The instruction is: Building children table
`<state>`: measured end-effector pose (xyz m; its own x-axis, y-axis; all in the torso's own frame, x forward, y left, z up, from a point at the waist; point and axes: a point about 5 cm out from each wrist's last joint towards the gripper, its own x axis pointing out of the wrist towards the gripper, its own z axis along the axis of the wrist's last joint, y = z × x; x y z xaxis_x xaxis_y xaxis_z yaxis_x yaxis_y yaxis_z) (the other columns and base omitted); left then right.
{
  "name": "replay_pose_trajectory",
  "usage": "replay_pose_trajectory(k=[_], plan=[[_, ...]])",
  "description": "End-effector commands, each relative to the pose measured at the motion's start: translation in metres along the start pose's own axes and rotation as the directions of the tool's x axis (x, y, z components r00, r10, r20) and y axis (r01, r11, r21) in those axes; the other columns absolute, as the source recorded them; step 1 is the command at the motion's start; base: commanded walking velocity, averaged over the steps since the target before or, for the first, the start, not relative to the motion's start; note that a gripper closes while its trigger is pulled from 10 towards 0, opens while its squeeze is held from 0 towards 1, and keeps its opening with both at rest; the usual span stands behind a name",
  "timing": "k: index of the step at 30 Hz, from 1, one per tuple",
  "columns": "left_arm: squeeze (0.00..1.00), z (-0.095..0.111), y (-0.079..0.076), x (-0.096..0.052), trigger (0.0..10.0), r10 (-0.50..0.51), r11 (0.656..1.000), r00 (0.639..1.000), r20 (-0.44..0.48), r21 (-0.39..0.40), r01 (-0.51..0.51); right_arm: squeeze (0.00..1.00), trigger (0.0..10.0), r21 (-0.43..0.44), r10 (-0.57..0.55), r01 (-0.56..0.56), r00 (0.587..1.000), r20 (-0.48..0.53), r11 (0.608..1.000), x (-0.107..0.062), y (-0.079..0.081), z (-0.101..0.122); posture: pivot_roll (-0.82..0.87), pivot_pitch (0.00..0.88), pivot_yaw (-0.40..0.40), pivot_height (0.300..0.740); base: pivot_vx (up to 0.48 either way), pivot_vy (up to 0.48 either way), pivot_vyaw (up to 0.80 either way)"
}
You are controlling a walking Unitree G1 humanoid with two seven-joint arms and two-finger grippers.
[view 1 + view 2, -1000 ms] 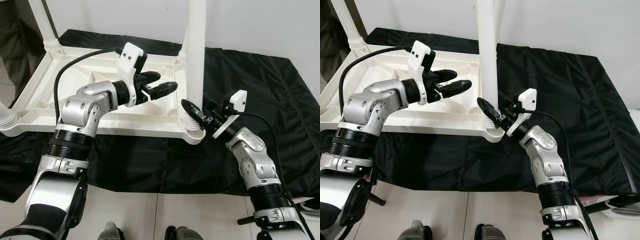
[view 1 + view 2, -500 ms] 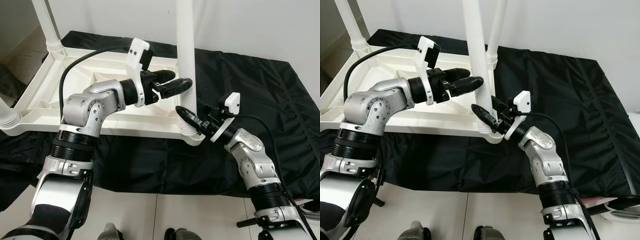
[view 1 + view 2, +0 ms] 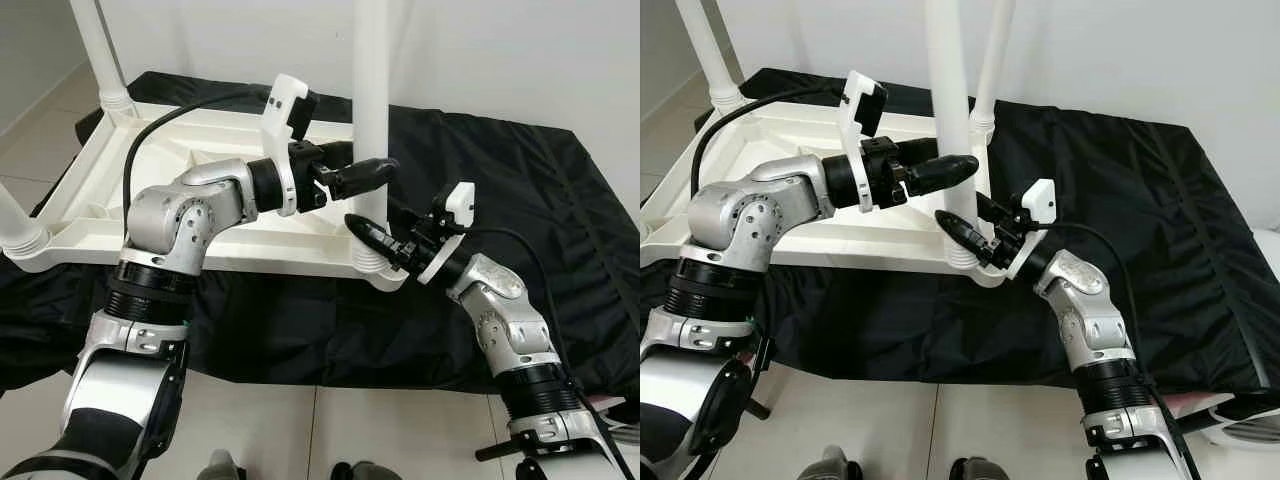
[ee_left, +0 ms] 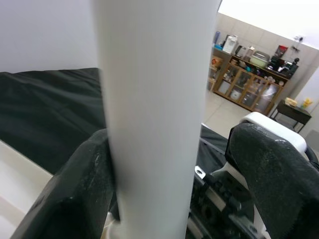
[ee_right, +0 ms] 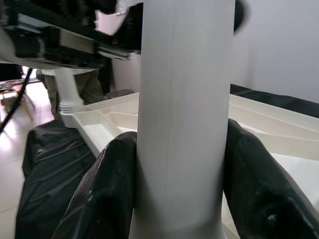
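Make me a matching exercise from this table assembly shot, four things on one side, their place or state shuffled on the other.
1. left gripper
2. right gripper
3. white tabletop
4. black cloth

A. lies upside down
B. fingers either side of the near leg, higher up
C. spread underneath
D. fingers around that leg near its base

Pairs: 1-B, 2-D, 3-A, 4-C
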<state>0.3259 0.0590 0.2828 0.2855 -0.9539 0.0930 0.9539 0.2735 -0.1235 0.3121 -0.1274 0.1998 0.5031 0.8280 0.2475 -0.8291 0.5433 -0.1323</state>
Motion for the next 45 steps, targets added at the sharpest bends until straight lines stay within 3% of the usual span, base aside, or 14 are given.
replay_pose_trajectory(k=[1,13,14,15,26,35,36,37,38,39,41,44,45], plan=[[0.00,0.002,-0.013,0.007,10.0,-0.179,0.984,0.984,-0.018,0.014,0.179,0.00,10.0,-0.003,0.022,-0.022,1.000,0.002,1.000,-0.001,0.003,0.002,-0.04,0.002,-0.041,0.740,0.000,0.000,0.00],[0.00,0.002,-0.008,0.010,10.0,-0.122,0.992,0.992,-0.023,0.006,0.123,0.00,10.0,-0.007,0.043,-0.043,0.999,-0.015,0.999,-0.001,0.006,-0.001,-0.04,0.010,-0.040,0.740,0.000,0.000,0.00],[0.00,0.003,-0.007,0.009,4.2,-0.112,0.994,0.994,-0.015,0.002,0.112,0.00,10.0,-0.003,0.043,-0.043,0.999,-0.018,0.999,-0.002,0.006,-0.001,-0.04,0.012,-0.039,0.740,0.000,0.000,0.00],[0.00,0.004,-0.005,0.009,0.0,-0.103,0.995,0.995,-0.007,0.000,0.103,0.00,10.0,-0.001,0.043,-0.043,0.999,-0.021,0.999,-0.003,0.007,-0.002,-0.04,0.014,-0.039,0.740,0.000,0.000,0.00],[0.00,0.011,0.001,0.006,0.0,-0.071,0.997,0.997,0.024,-0.005,0.071,0.00,10.0,0.006,0.025,-0.024,0.999,-0.036,1.000,-0.007,0.006,-0.005,-0.04,0.030,-0.037,0.740,0.000,0.000,0.00],[0.00,0.013,0.006,0.005,0.0,-0.024,0.998,1.000,-0.006,0.051,0.025,0.00,10.0,0.001,-0.030,0.030,0.996,-0.088,1.000,-0.011,0.001,-0.009,-0.04,0.042,-0.041,0.740,0.000,0.000,0.00],[0.00,0.012,0.006,0.006,7.0,-0.012,0.998,1.000,-0.023,0.067,0.013,0.00,10.0,0.003,-0.024,0.025,0.996,-0.088,1.000,-0.011,0.001,-0.008,-0.04,0.043,-0.042,0.740,0.000,0.000,0.00],[0.00,0.012,0.006,0.006,7.0,-0.012,0.998,1.000,-0.023,0.067,0.013,0.00,10.0,0.003,-0.024,0.025,0.996,-0.088,1.000,-0.011,0.001,-0.008,-0.04,0.043,-0.042,0.740,0.000,0.000,0.00],[0.00,0.012,0.007,0.007,10.0,0.006,0.995,0.999,-0.037,0.097,-0.002,0.98,10.0,0.006,-0.025,0.026,0.996,-0.090,1.000,-0.010,-0.001,-0.006,-0.04,0.046,-0.045,0.740,0.000,0.000,0.00],[0.00,0.012,0.007,0.008,10.0,0.027,0.993,0.999,-0.044,0.120,-0.021,1.00,10.0,0.009,-0.026,0.027,0.996,-0.091,1.000,-0.010,-0.002,-0.005,-0.04,0.047,-0.047,0.740,0.000,0.000,0.00],[0.00,0.012,0.007,0.008,10.0,0.027,0.993,0.999,-0.044,0.120,-0.021,1.00,10.0,0.009,-0.026,0.027,0.996,-0.091,1.000,-0.010,-0.002,-0.005,-0.04,0.047,-0.047,0.740,0.000,0.000,0.00],[0.00,0.015,0.010,0.011,10.0,0.094,0.979,0.995,-0.046,0.186,-0.084,1.00,10.0,-0.004,-0.041,0.040,0.993,-0.107,0.999,-0.007,-0.003,-0.003,-0.04,0.051,-0.051,0.740,0.000,0.000,0.00],[0.00,0.015,0.012,0.012,10.0,0.131,0.968,0.990,-0.047,0.224,-0.117,0.00,10.0,-0.014,-0.057,0.055,0.990,-0.129,0.998,-0.005,-0.004,-0.003,-0.04,0.052,-0.054,0.740,0.000,0.000,0.00]])
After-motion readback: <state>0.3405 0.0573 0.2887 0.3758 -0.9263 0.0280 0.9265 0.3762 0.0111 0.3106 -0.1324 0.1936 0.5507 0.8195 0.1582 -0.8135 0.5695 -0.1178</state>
